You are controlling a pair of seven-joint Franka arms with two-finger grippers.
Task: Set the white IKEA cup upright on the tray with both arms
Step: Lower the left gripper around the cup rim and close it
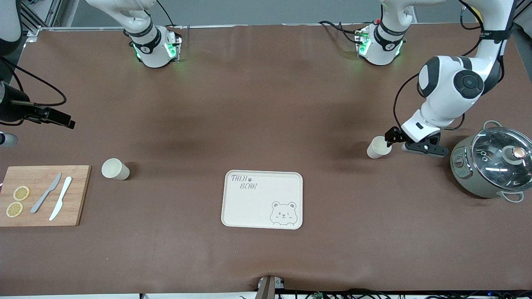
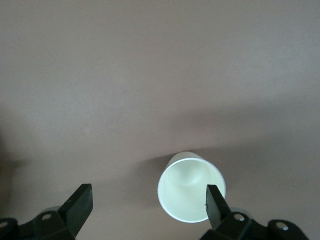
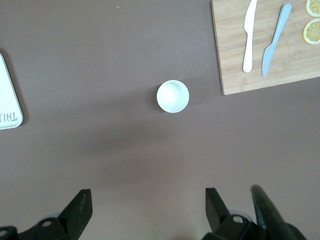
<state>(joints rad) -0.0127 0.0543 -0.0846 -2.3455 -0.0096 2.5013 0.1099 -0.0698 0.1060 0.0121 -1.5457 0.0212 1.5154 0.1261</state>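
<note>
A wide table (image 1: 257, 104) is covered by a matte brown sheet, on which soft shadows of the arms are cast. Along the edge by the robots' bases a pale rail and a grey floor are seen; along the edge nearest the front camera, cables and a small bracket (image 1: 268, 286) are visible.

The tray (image 1: 262, 199), cream with a raised rim, a grey bear and "TAIJI BEAR" lettering, lies flat near the middle of the table, and nothing is carried on it.

Two white cups are found on the brown sheet, both upright with their mouths up. One cup (image 1: 378, 147) stands toward the left arm's end of the table, farther from the front camera than the tray. The left gripper (image 1: 400, 141) is held well above the table near it, jaws spread wide; in the left wrist view one fingertip (image 2: 216, 204) overlaps the cup's rim (image 2: 191, 194), though whether they touch cannot be told. Nothing is gripped.

The second cup (image 1: 115, 169) stands toward the right arm's end, just beside a bamboo cutting board (image 1: 43, 195). On the board a grey knife (image 1: 46, 192), a white knife (image 1: 60, 204) and two lemon slices (image 1: 17, 201) are laid. The right gripper (image 3: 145, 212) is seen in its wrist view high over the brown sheet, fingers apart and empty.

A grey cooker with a glass lid (image 1: 494, 164) is set at the left arm's end.
</note>
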